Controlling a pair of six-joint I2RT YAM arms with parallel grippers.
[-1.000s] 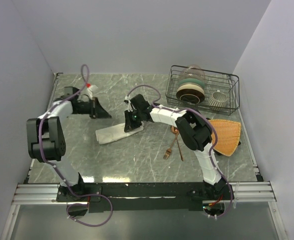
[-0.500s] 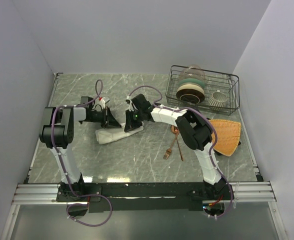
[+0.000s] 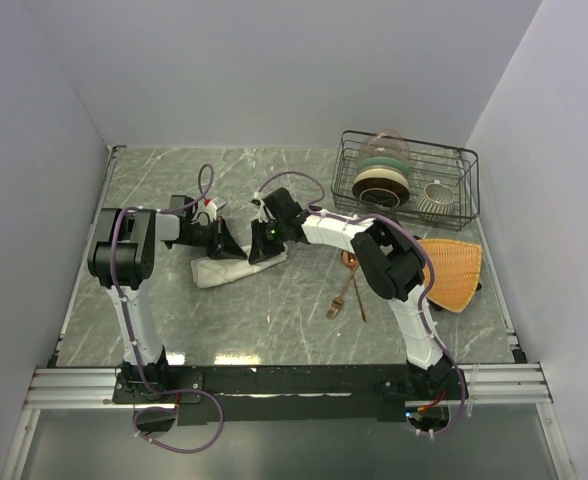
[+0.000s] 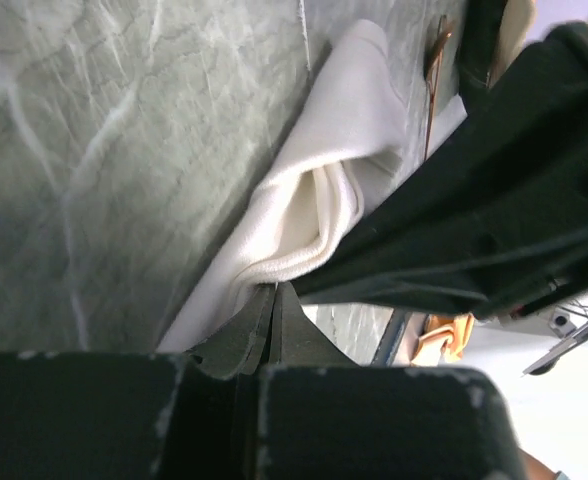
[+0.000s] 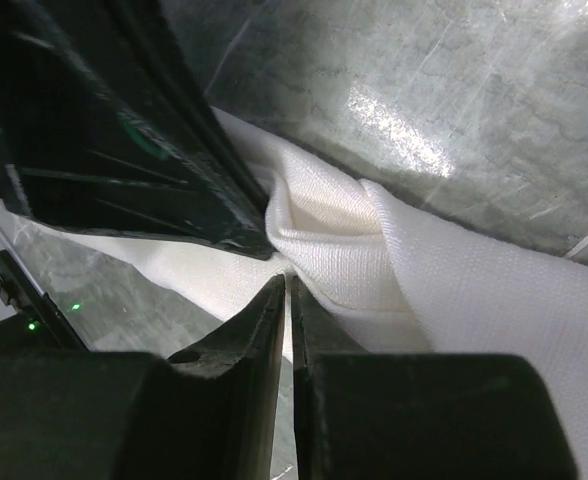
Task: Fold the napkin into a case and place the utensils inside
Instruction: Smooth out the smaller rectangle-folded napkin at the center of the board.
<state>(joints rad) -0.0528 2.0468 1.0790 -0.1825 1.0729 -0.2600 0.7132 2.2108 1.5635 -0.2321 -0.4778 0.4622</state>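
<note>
The cream-white napkin (image 3: 224, 270) lies as a folded strip left of the table's middle. My right gripper (image 3: 265, 251) is shut on its right end, where the cloth bunches at the fingertips (image 5: 286, 285). My left gripper (image 3: 230, 247) is shut, and its tips (image 4: 274, 290) touch the napkin's rolled edge (image 4: 304, 220) just beside the right gripper's black body (image 4: 504, 200). No cloth shows between the left jaws. The copper fork (image 3: 338, 299) and spoon (image 3: 355, 280) lie on the table to the right, apart from the napkin.
An orange woven fan-shaped mat (image 3: 452, 270) lies at the right edge. A black wire rack (image 3: 409, 150) with plates and a cup stands at the back right. Grey walls close in the left, back and right sides.
My left arm has moved down and a little to the right, bringing its gripper up against the napkin beside the right gripper. The right gripper and the utensils have stayed put.
</note>
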